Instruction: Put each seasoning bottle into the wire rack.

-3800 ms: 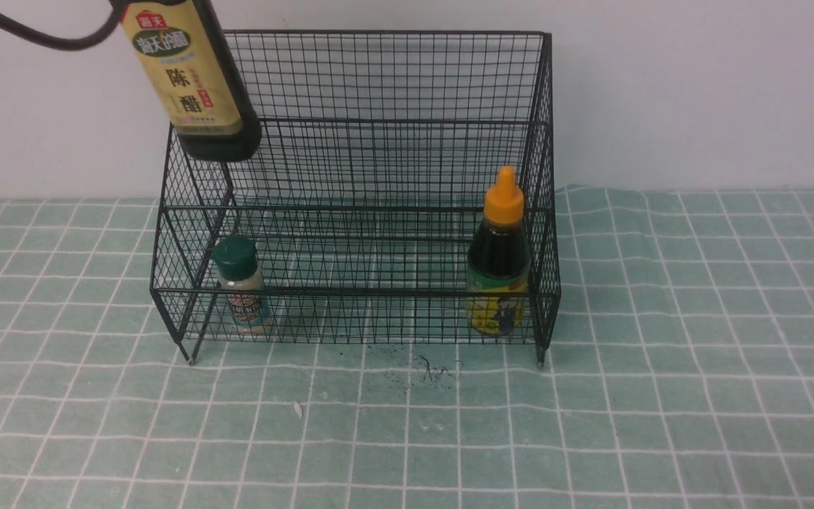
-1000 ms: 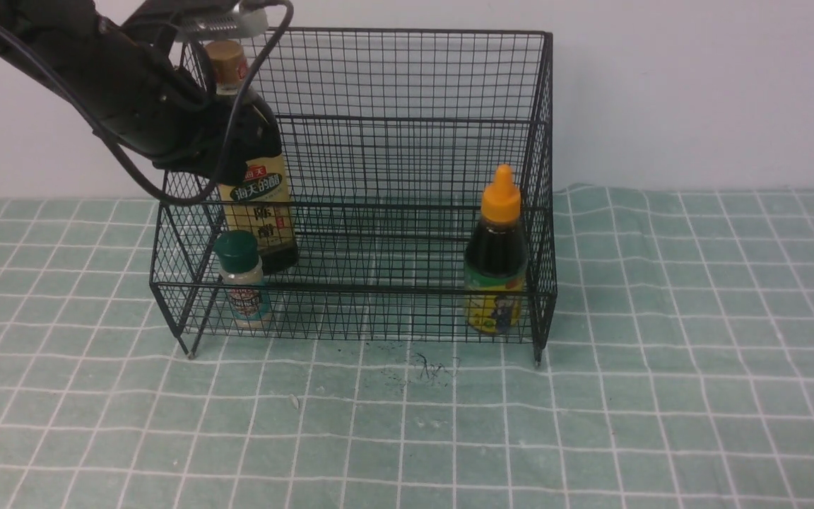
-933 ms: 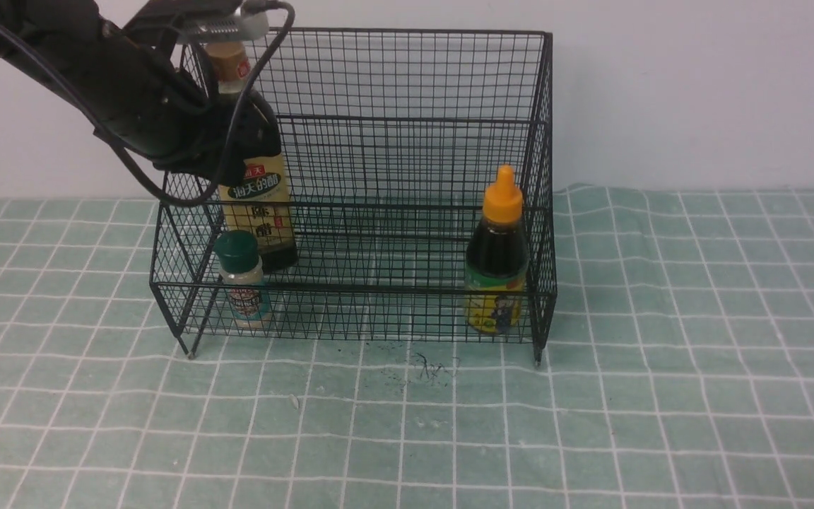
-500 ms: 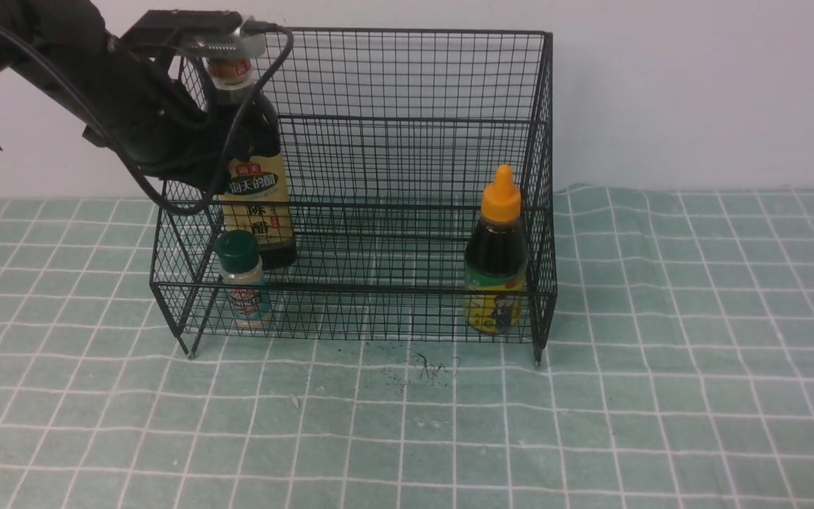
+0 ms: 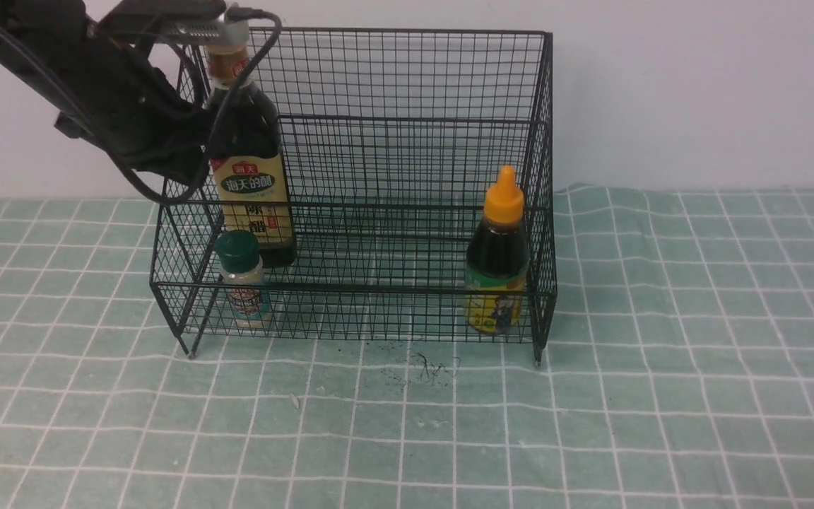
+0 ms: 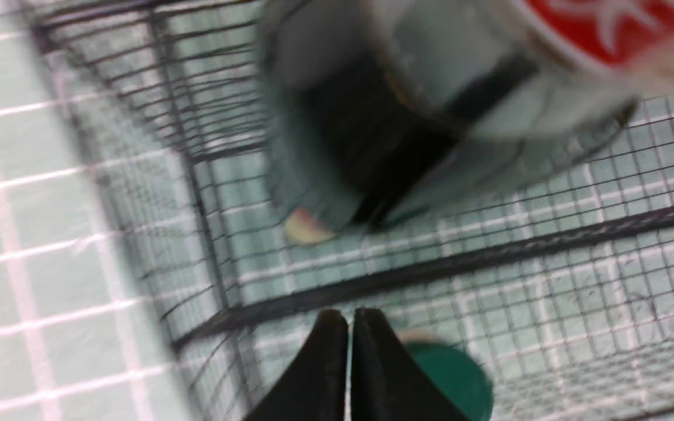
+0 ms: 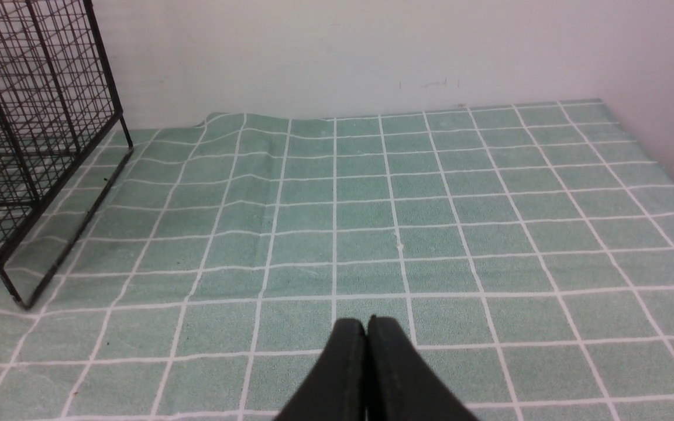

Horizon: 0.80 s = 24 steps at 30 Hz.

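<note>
I count three seasoning bottles, all standing inside one wire rack (image 5: 407,127). One is a tall vinegar bottle (image 5: 248,170) with a tan label. One is a small shaker (image 5: 241,279) with a green cap. One is a dark squeeze bottle (image 5: 497,258) with an orange nozzle. My two grippers both show: one left gripper (image 6: 346,327) and one right gripper (image 7: 366,330). One green checked cloth (image 5: 661,396) covers the table.
</note>
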Tool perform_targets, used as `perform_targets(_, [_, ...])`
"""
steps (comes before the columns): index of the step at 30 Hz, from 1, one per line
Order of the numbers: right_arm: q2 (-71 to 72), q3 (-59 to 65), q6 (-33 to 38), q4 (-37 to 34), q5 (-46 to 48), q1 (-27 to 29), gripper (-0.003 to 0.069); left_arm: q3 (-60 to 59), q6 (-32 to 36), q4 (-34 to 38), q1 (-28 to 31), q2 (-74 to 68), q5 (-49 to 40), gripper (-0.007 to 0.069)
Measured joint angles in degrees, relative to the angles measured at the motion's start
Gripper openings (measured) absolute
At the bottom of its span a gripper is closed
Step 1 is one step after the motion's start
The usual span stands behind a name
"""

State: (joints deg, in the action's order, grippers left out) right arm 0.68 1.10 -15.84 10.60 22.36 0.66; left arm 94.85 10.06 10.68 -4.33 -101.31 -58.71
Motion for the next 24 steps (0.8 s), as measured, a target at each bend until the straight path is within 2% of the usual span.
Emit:
perform_targets(5, [0.0, 0.0, 0.0, 0.0, 0.0, 0.0, -0.0013, -0.99, -1.93, -1.78, 0.0, 11.12, -3.83, -0.0006])
perform_targets(9, [0.0, 0.0, 0.0, 0.0, 0.0, 0.0, -0.0013, -5.63, -2.7, -1.78, 0.0, 21.87, -3.33, -0.0006])
perform_targets(14, [0.0, 0.0, 0.0, 0.0, 0.0, 0.0, -0.0013, -15.36, -3.38, -1.78, 0.0, 35.17, 1.47, -0.0006])
perform_targets(24, [0.0, 0.0, 0.32, 0.0, 0.0, 0.0, -0.0013, -46.39, -6.18, -1.31, 0.0, 64.76, 20.53, -0.0006])
